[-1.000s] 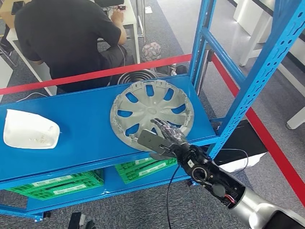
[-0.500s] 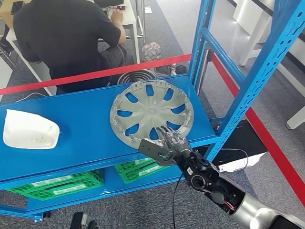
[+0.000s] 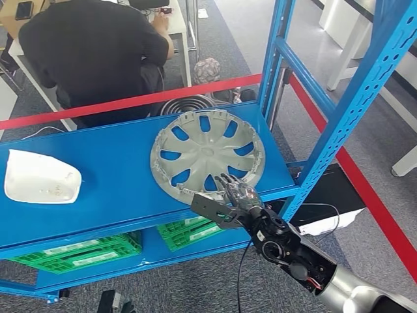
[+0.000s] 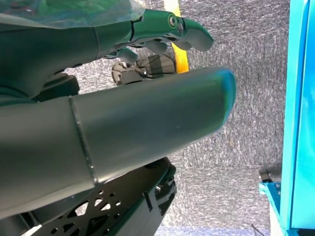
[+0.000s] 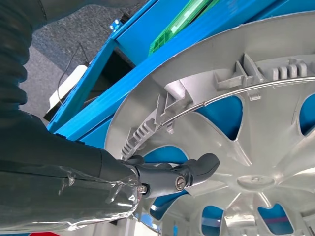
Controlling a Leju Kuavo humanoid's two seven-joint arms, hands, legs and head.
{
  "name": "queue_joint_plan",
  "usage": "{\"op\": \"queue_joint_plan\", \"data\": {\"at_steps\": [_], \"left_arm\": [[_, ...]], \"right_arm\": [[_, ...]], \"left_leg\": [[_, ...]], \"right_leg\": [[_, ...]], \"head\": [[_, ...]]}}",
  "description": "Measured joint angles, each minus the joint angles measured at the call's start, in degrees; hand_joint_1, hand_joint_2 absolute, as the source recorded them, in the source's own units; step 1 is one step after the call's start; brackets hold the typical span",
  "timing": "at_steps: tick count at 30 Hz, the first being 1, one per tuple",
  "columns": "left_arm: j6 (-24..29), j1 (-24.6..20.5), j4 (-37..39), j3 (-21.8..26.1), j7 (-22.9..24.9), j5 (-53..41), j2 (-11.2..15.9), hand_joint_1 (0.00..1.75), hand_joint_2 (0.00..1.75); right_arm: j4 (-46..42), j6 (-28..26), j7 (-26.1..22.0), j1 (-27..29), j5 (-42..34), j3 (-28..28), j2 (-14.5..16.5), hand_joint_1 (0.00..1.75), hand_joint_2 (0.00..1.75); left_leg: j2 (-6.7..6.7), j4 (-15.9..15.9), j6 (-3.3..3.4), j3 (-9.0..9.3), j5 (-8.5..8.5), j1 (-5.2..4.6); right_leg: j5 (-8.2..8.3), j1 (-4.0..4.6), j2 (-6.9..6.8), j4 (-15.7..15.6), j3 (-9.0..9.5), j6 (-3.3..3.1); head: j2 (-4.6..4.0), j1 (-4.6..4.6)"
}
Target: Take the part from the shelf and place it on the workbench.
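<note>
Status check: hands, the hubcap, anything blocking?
Right hand open at hubcap near rim, no grip. Left hand hanging, holds nothing. Hubcap flat on blue shelf. Shelf upright beside the arm.

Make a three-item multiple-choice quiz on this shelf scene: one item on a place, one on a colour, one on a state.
1. Where does the hubcap lie?
A. on the blue shelf's top level
B. on the floor
C. in a green crate

2. What colour is the tape stretched behind the shelf?
A. yellow
B. red
C. white

3. What is the right robot hand doing?
A. carrying the hubcap in the air
B. reaching over the hubcap's near rim, hubcap flat on the shelf
C. holding the white part

Answers:
1 A, it rests flat on the top board.
2 B, a red band crosses the head view.
3 B, the fingers lie over the near rim.
</note>
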Motion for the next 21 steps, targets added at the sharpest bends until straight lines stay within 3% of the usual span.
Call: {"op": "queue_joint_plan", "data": {"at_steps": [21], "left_arm": [[0.37,-0.22,0.0,-1.33,0.04,0.5,0.08,0.0,0.0]], "right_arm": [[2.21,2.72,-0.99,-0.46,7.24,-0.04,-0.78,0.0,1.75]], "left_leg": [[0.0,0.0,0.0,0.0,0.0,0.0]], "right_leg": [[0.03,-0.01,0.0,-0.02,0.04,0.01]], "head": [[0.0,0.01]]}}
